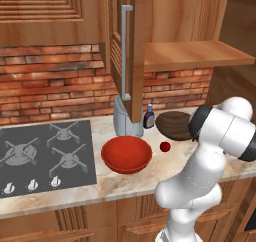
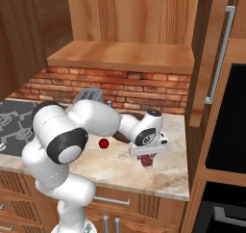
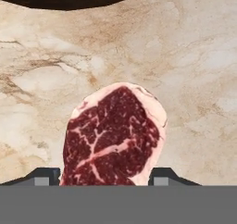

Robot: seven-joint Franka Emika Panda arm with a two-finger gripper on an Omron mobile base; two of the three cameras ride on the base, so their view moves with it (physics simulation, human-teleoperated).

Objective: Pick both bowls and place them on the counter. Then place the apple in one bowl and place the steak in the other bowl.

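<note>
Your stock on the counter (image 1: 130,183), item by item:

- Red bowl (image 1: 126,154): upright on the marble, just right of the stovetop (image 1: 45,156), nothing in it.
- Brown bowl (image 1: 174,125): on the counter behind and right of the red one, partly hidden by the arm in the left base view; its dark rim (image 3: 74,1) crosses the top of the hand view.
- Apple (image 1: 165,146): loose on the marble between the two bowls, touching neither; you also see it at (image 2: 103,143).
- Steak (image 3: 113,137): flat on the counter, directly under the hand, near the brown bowl but outside it.
- Gripper (image 2: 148,161): pointed down over the steak. Your fingers (image 3: 44,176) stand spread, one on each side of the meat; whether they touch it you cannot tell.
- Small dark bottle (image 1: 148,117): upright by the wall behind the bowls.
</note>
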